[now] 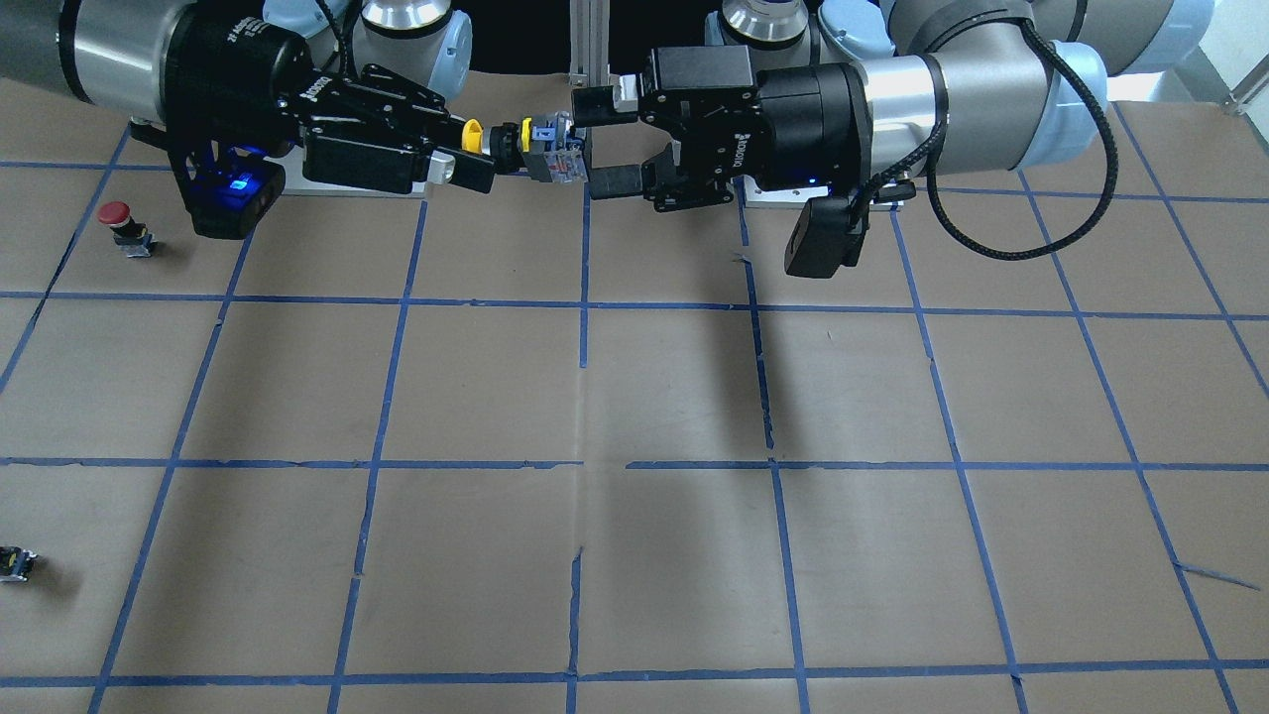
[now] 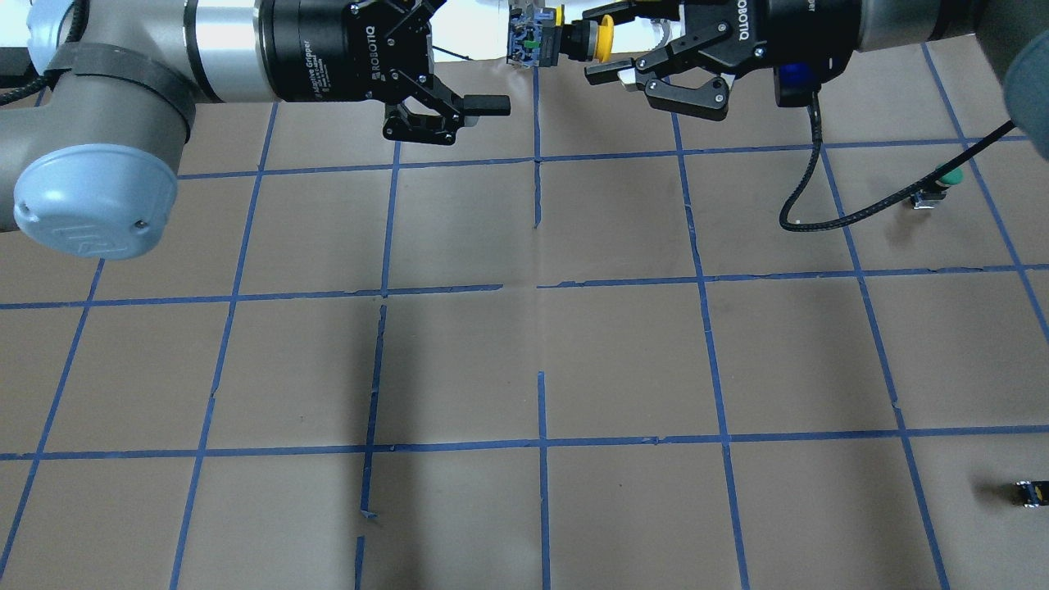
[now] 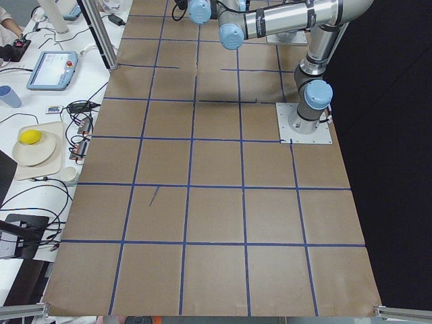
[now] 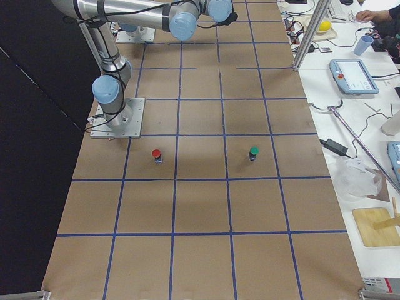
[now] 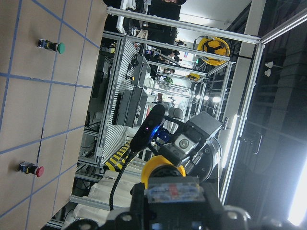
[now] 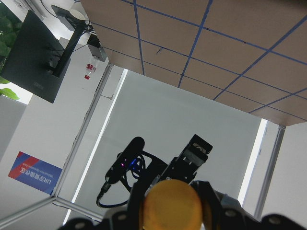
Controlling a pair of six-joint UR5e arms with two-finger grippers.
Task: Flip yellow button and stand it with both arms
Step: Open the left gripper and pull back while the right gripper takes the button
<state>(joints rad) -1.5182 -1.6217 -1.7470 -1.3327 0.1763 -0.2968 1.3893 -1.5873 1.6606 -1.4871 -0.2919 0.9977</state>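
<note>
The yellow button [image 1: 525, 147] hangs level in mid-air above the table's far edge, with its yellow cap towards my right gripper and its blocky base towards my left. My right gripper [image 1: 480, 154] is shut on it at the cap and black collar. My left gripper [image 1: 593, 144] is open, and its fingertips [image 1: 615, 183] stand wide apart just past the base without touching it. In the overhead view the button [image 2: 541, 41] sits between both grippers. The left wrist view shows the base [image 5: 172, 191] and the right wrist view shows the cap [image 6: 172, 206].
A red-capped button [image 1: 117, 223] stands on the brown gridded table on my right side. A green-capped button [image 2: 942, 182] stands further right. Operators' desks border the table ends.
</note>
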